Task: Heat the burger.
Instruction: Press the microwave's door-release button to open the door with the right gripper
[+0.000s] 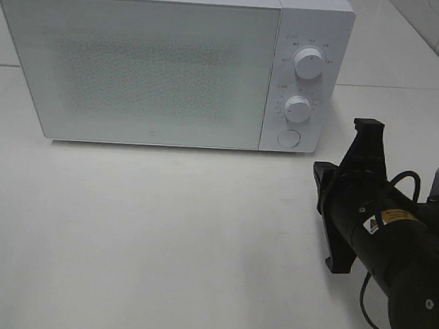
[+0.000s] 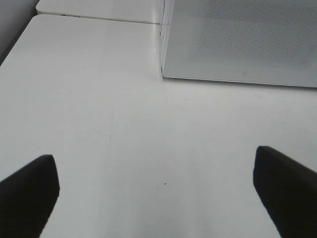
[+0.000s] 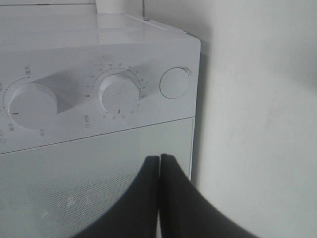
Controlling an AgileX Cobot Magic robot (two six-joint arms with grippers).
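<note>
The burger is out of view in every frame. A white microwave [image 1: 136,61] stands at the back of the table with its door closed; nothing inside can be made out through the dotted door. My right gripper [image 1: 319,174] hovers to the right of the microwave's front, a little in front of the control panel. In the right wrist view its fingers [image 3: 159,159] are pressed together with nothing between them, pointing at the door's edge below the panel. My left gripper [image 2: 153,156] stands open over bare table in front of the microwave's [image 2: 237,39] left corner.
The control panel carries an upper knob [image 1: 308,63], a lower knob [image 1: 297,108] and a round button [image 1: 288,138]. The button [image 3: 174,83] lies close ahead of the right fingertips. White table [image 1: 162,236] stretches in front of the microwave.
</note>
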